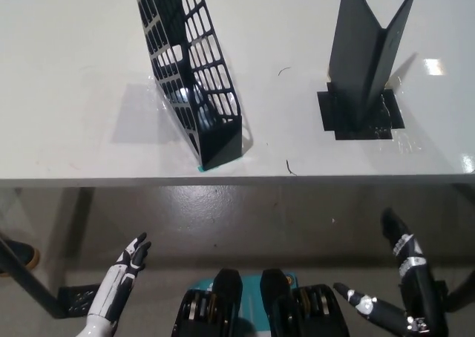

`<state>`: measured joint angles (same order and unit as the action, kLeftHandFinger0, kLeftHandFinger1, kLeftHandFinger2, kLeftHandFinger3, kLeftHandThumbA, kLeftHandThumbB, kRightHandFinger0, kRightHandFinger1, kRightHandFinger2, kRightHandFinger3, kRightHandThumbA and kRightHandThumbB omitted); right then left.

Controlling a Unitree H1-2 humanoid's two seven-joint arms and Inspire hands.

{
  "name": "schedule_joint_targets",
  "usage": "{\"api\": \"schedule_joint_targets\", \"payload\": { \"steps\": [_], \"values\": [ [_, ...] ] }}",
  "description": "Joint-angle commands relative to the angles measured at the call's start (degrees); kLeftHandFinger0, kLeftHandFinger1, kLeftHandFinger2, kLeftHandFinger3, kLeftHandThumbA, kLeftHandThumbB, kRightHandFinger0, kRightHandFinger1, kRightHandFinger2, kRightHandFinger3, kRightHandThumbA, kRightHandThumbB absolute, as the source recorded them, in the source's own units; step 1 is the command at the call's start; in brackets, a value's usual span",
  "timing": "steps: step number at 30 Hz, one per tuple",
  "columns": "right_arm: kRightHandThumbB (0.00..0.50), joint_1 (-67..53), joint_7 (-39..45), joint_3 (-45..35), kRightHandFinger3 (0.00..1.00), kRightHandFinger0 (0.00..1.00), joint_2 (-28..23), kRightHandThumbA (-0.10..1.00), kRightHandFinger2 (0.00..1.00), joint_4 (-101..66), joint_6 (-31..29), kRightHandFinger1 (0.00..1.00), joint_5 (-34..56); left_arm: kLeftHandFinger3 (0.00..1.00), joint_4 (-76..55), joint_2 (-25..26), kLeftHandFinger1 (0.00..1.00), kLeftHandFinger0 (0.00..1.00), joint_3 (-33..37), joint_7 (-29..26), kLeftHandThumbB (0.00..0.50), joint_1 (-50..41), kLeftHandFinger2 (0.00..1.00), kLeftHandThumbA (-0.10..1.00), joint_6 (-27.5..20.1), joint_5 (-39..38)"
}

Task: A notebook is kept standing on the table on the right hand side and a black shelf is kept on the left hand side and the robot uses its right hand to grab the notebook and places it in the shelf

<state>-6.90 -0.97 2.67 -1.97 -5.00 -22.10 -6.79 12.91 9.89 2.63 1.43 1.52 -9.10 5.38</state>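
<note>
I see the black shelf (197, 77) holding nothing, the notebook (367, 55) standing apart; right hand (404, 292) and left hand (122, 274) spread, holding nothing.

Glossy black plastic shelf (194, 77) on smooth, slightly shiny table (74, 70)

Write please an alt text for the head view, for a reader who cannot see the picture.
A dark notebook stands upright and slightly open on the right of a white table, and an empty black mesh shelf stands on the left. Both robot hands hang below the table edge, open and holding nothing: the white left hand at lower left, the black right hand at lower right.
</note>
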Motion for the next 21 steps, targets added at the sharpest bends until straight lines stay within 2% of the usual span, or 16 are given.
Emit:
{"api": "schedule_joint_targets", "payload": {
  "steps": [1, 4, 9, 12, 13, 15, 20, 21],
  "values": [
    [0.317, 4.4, -3.8, -2.7, 1.00, 1.00, 0.6, 1.00, 1.00, -6.6, -3.9, 1.00, -6.8, 1.00, -1.0, 0.8, 1.00, 1.00, -0.1, 0.3, 0.124, 0.7, 1.00, 1.00, -2.3, 0.7],
    [0.339, 8.7, -5.2, -4.8, 1.00, 1.00, 0.9, 1.00, 1.00, -7.5, -0.1, 1.00, -8.2, 1.00, -0.1, 0.8, 1.00, 1.00, -0.2, 0.5, 0.123, 0.7, 1.00, 1.00, -4.0, 0.1],
    [0.358, 17.4, -7.8, -7.2, 1.00, 1.00, 1.8, 1.00, 1.00, -2.6, 3.0, 1.00, -9.6, 1.00, -0.4, 0.7, 1.00, 1.00, -0.1, 0.4, 0.131, 0.4, 1.00, 1.00, -3.5, 0.4],
    [0.349, 20.6, -9.0, -7.8, 1.00, 1.00, 1.6, 1.00, 1.00, -0.1, 4.8, 1.00, -12.3, 1.00, -0.8, 0.6, 1.00, 1.00, -0.1, 0.1, 0.123, 0.2, 1.00, 1.00, -3.0, 0.8],
    [0.400, 22.2, -9.7, -8.1, 1.00, 1.00, 1.7, 1.00, 1.00, 1.1, 6.7, 1.00, -13.6, 1.00, -0.8, 0.6, 1.00, 1.00, -0.1, 0.0, 0.116, 0.2, 1.00, 1.00, -2.9, 0.9],
    [0.425, 24.2, -10.2, -8.4, 1.00, 1.00, 1.6, 1.00, 1.00, 3.0, 8.1, 1.00, -13.4, 1.00, -0.7, 0.5, 1.00, 1.00, -0.1, -0.2, 0.118, 0.2, 1.00, 1.00, -3.1, 1.1],
    [0.413, 29.7, -11.8, -9.0, 1.00, 1.00, 1.1, 1.00, 1.00, 9.3, 8.5, 1.00, -12.3, 1.00, -0.3, 0.6, 1.00, 1.00, -0.2, 0.1, 0.141, 0.1, 1.00, 1.00, -3.5, 1.1],
    [0.448, 31.5, -11.9, -9.6, 1.00, 1.00, 1.2, 1.00, 1.00, 11.4, 9.6, 1.00, -10.6, 1.00, -0.6, 0.5, 1.00, 1.00, -0.1, 0.1, 0.147, -0.1, 1.00, 1.00, -2.9, 1.4]
  ]
}}
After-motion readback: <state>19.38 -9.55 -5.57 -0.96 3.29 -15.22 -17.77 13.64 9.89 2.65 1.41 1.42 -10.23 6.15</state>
